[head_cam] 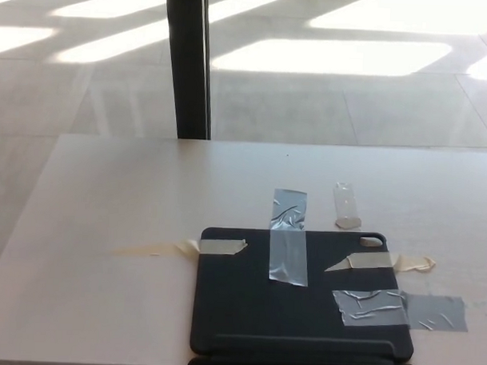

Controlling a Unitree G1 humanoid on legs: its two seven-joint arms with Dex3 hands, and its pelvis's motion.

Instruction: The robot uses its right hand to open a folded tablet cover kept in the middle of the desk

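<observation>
Looking down from the head view, we see a pale bench (pixel 107 194) with a dark tablet cover (pixel 247 303) lying flat on it, toward the near edge and a little right of the middle. The cover is open, with a raised band (pixel 302 345) along the near side, and its lowest edge is cut off by the bottom of the picture. Several pieces of tape fasten it to the bench: a silver strip (pixel 289 236) runs upright over the far edge, a second crumpled silver strip (pixel 399 310) crosses the right edge, a beige strip (pixel 185 248) reaches off the far left corner, and another beige strip (pixel 381 262) reaches off to the right near the camera cutout (pixel 370 241). A small clear piece of tape (pixel 345 205) lies on the bench just beyond the cover's far right corner, apart from it. Neither of our hands shows in the picture, left or right, so we cannot tell whether their fingers are spread or pressed together, and nothing is touching the cover. Beyond the bench a dark upright post (pixel 188 60) stands at its far edge, left of centre, and behind it a tiled floor (pixel 350 98) is crossed by bright patches of sunlight.
</observation>
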